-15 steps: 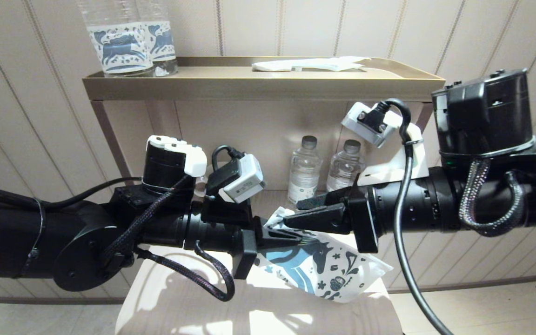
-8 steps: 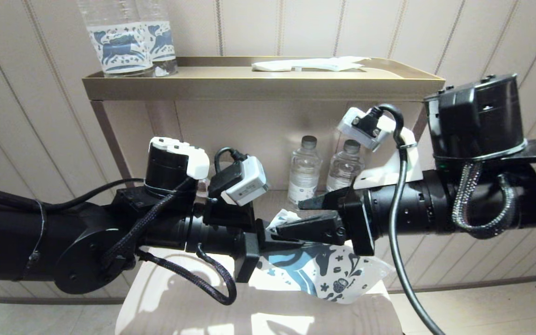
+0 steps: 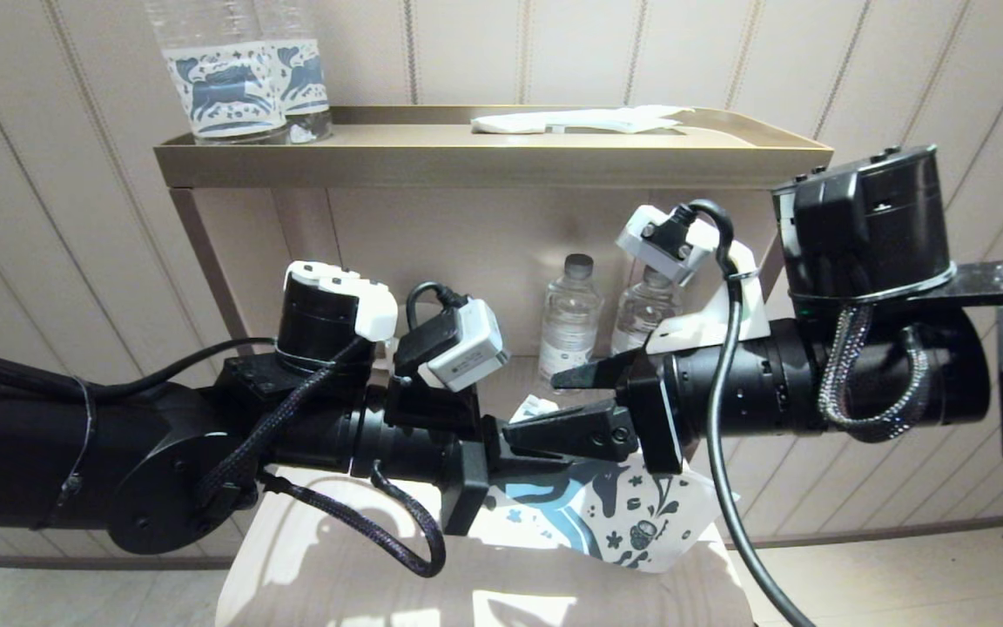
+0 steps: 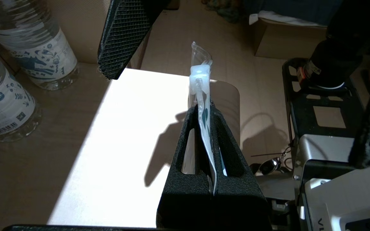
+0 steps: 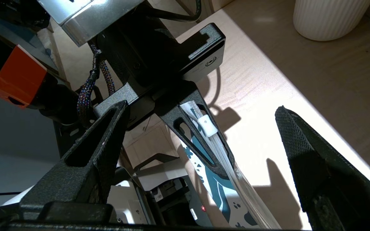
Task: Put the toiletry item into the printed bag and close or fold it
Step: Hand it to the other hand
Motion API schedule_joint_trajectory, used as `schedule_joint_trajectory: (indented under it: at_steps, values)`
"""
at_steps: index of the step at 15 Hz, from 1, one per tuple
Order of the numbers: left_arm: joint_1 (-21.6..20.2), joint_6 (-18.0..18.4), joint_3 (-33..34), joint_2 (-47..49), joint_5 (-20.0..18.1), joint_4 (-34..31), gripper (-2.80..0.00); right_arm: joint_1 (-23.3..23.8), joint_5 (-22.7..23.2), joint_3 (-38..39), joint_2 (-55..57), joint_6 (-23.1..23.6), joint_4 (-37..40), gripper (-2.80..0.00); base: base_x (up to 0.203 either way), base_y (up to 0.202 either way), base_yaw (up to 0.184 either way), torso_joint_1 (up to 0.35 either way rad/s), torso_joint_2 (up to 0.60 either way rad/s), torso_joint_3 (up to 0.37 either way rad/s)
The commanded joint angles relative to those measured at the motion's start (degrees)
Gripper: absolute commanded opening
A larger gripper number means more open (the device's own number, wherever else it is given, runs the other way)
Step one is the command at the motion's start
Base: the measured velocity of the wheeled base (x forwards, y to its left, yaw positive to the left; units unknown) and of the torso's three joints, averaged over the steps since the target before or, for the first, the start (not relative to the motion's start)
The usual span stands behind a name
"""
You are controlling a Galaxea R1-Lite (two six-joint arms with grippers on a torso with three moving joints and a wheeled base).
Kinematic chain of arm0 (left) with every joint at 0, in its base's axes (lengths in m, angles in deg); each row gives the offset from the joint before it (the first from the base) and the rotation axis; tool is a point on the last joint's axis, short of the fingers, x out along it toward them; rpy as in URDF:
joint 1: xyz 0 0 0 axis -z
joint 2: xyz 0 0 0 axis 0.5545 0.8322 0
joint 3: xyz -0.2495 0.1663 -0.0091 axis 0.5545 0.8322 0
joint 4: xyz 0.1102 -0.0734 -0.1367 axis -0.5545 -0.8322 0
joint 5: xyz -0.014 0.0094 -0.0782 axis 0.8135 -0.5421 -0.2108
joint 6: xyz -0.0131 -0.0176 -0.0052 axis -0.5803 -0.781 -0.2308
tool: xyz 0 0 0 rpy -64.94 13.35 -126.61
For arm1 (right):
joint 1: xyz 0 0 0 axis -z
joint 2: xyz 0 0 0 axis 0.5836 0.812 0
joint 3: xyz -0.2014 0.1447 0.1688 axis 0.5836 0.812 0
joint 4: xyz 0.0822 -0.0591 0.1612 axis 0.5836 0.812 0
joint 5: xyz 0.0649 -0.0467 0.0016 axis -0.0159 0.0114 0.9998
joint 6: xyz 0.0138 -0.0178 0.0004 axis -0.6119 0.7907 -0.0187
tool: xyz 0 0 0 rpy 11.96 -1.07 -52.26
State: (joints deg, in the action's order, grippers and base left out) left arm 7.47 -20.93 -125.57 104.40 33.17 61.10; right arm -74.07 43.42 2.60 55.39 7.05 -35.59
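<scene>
The printed bag [image 3: 619, 514], white with a dark blue horse, hangs edge-up over the pale table. My left gripper [image 3: 536, 453] is shut on its top edge; in the left wrist view the bag [image 4: 204, 118] rises between the closed fingers, with its white zip slider [image 4: 199, 74] above them. My right gripper [image 3: 536, 407] is open and faces the left one. In the right wrist view its two fingers stand wide on either side of the left gripper [image 5: 223, 163] and the bag [image 5: 223, 192], touching neither. The toothbrush is out of view.
A gold tray shelf [image 3: 484, 161] behind holds two horse-label bottles [image 3: 223, 87] and a flat white packet [image 3: 580, 120]. Two small water bottles [image 3: 569, 318] stand on the lower shelf. A white ribbed cup [image 5: 329, 16] sits on the lower shelf.
My right arm has moved left toward the left gripper, its open fingers now straddling the held bag top. The left arm and bag have shifted slightly right.
</scene>
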Motion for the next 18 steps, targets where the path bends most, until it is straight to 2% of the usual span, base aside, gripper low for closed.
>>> schedule_joint_trajectory:
  at_steps: [1, 3, 4, 11, 18]
  values:
    - [0.0, 0.2, 0.0, 0.0, -0.3, 0.2, -2.8, 0.0, 0.1, 0.4, 0.1, 0.0, 0.0, 0.0, 0.0, 0.0, 0.0, 0.0, 0.0, 0.0]
    - [-0.1, 0.3, 0.0, -0.1, -0.3, 0.2, -2.8, 0.0, 0.1, 0.5, -0.1, 0.1, 0.0, 0.0, 0.0, 0.0, 0.0, 0.0, 0.0, 0.0]
    - [-0.1, 0.3, 0.0, -0.2, -0.3, 0.2, -2.8, 0.0, 0.1, 0.8, 0.0, 0.1, 0.0, -2.8, 0.0, 0.0, 0.0, 0.0, 0.0, 0.0]
    - [0.0, 0.4, 0.0, -0.2, -0.3, 0.2, -2.8, -0.1, 0.2, 1.0, 0.0, 0.2, 0.0, -2.8, 0.0, 0.0, 0.0, 0.0, 0.0, 0.0]
    - [0.0, 0.4, 0.1, -0.5, -0.3, 0.2, -2.8, 0.0, 4.2, 2.7, -0.6, 1.6, 0.0, -2.8, 0.0, 0.0, 0.0, 0.0, 0.0, 0.0]
